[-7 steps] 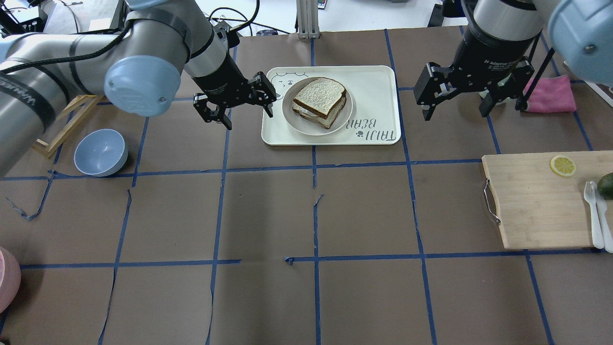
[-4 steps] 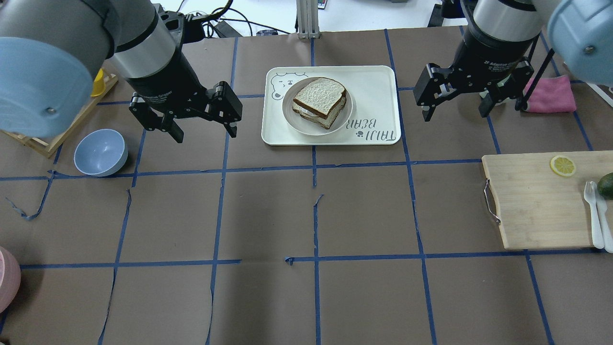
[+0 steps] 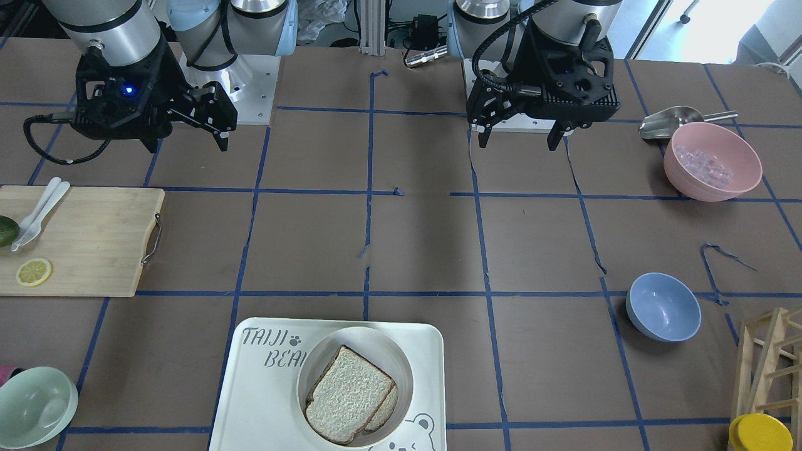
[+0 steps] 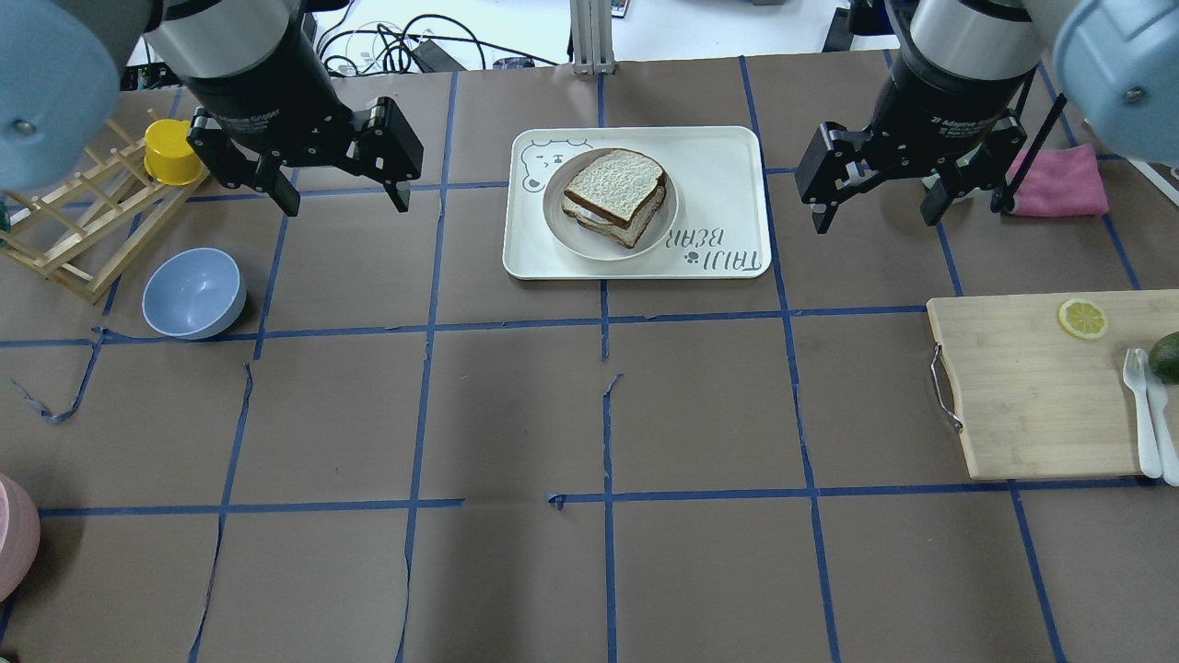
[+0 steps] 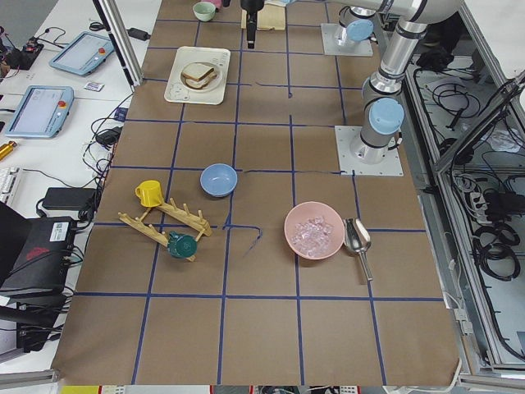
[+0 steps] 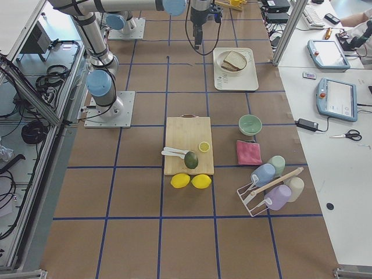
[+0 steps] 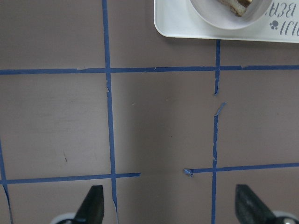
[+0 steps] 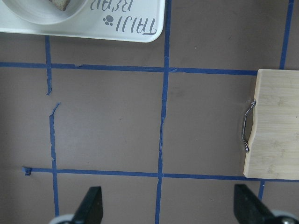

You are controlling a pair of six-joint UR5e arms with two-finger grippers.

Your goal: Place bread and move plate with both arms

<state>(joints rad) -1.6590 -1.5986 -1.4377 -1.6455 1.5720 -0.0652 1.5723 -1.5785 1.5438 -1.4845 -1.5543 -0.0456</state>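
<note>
The bread (image 4: 615, 187) lies on top of another slice on the round cream plate (image 4: 571, 238). The plate sits on the "TAIJI BEAR" tray (image 4: 728, 166) at the table's far middle. Bread (image 3: 348, 394) and plate (image 3: 376, 347) also show in the front view. My left gripper (image 4: 343, 195) is open and empty, above the table to the left of the tray and apart from it. My right gripper (image 4: 875, 217) is open and empty, to the right of the tray. Each wrist view shows spread fingertips over bare brown table, with the tray's edge (image 7: 187, 25) at the top.
A blue bowl (image 4: 193, 293) and a wooden rack with a yellow cup (image 4: 170, 152) stand at the left. A cutting board (image 4: 1041, 387) with a lemon slice, utensils and an avocado lies at the right, a pink cloth (image 4: 1059, 180) beyond it. A pink bowl (image 3: 712, 161) is near the left arm's base.
My left gripper has drawn away from the tray's left edge, moving left, still open and empty. The right arm, the bread and the plate have not moved.
</note>
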